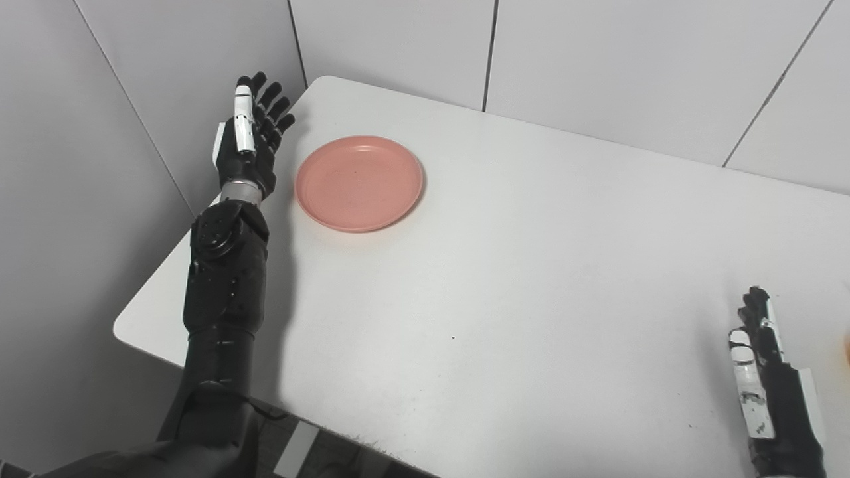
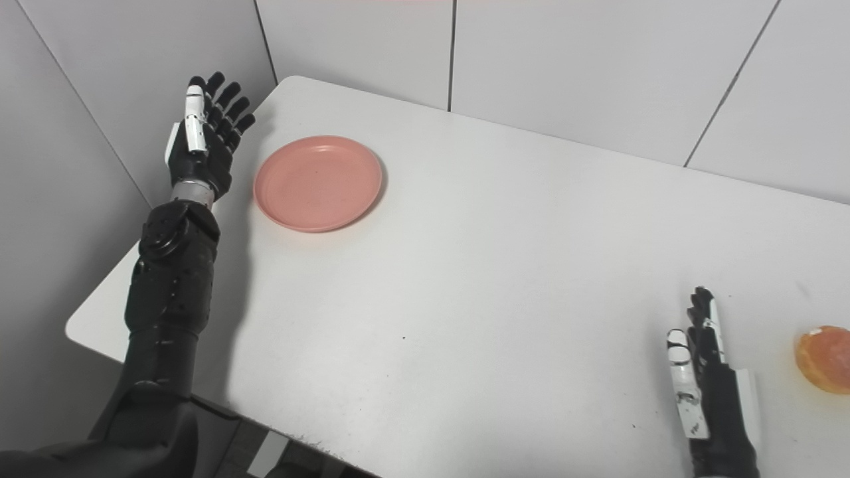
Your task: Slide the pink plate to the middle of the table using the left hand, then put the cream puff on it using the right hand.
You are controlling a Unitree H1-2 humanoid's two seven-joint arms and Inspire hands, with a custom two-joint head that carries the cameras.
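Note:
The pink plate (image 1: 359, 182) lies empty near the table's far left corner. My left hand (image 1: 251, 136) is raised just left of it, over the table's left edge, fingers straight and apart, holding nothing and not touching the plate. The cream puff (image 2: 825, 358), golden orange, lies at the right edge of the right eye view, on the table's near right. My right hand (image 2: 705, 372) rests low on the table to the left of the puff, a clear gap between them, fingers extended, empty.
The white table (image 1: 518, 265) has a rounded near left corner (image 1: 126, 325) under my left forearm. Grey panelled walls (image 1: 597, 66) stand close behind and to the left of the table.

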